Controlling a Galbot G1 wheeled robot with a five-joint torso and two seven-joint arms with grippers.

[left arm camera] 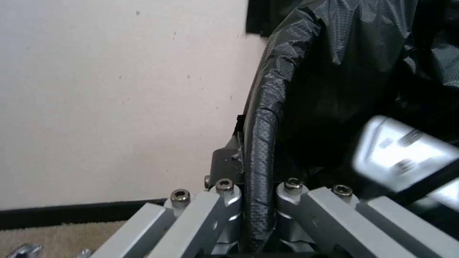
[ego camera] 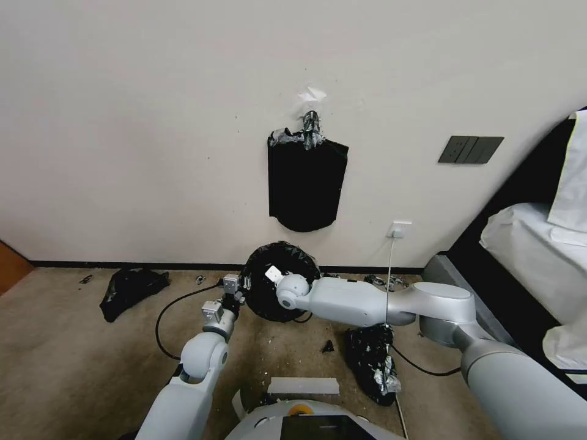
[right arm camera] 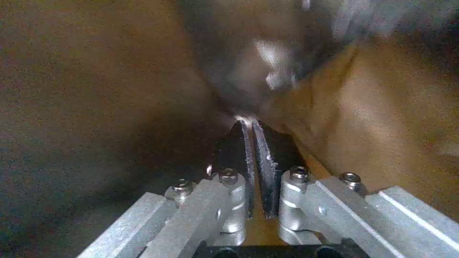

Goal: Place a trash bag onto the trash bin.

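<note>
The trash bin point(ego camera: 280, 292) stands on the carpet point(ego camera: 73, 354) close to the wall point(ego camera: 153, 122), and the black trash bag point(ego camera: 287, 256) covers its top and sides, so none of the cream plastic shows. The left gripper point(ego camera: 235, 292) is at the bin's left edge, and its fingers point(left arm camera: 225, 165) pinch the rolled rim of the bag point(left arm camera: 260, 143) (the rim runs right between them). The right gripper point(ego camera: 274, 276) reaches over the bin from the right side, and its thin fingers point(right arm camera: 260, 161) are pressed nearly together, deep inside the bag's folds; I cannot tell if any plastic is caught between them. There is open carpet in front of the bin. A flat black bundle of bags point(ego camera: 306, 183) hangs on the wall above. One black heap point(ego camera: 131, 288) lies on the carpet to the left, and another black heap point(ego camera: 372, 360) lies just under the right arm. A bed point(ego camera: 538, 250) fills the right side of the room.
</note>
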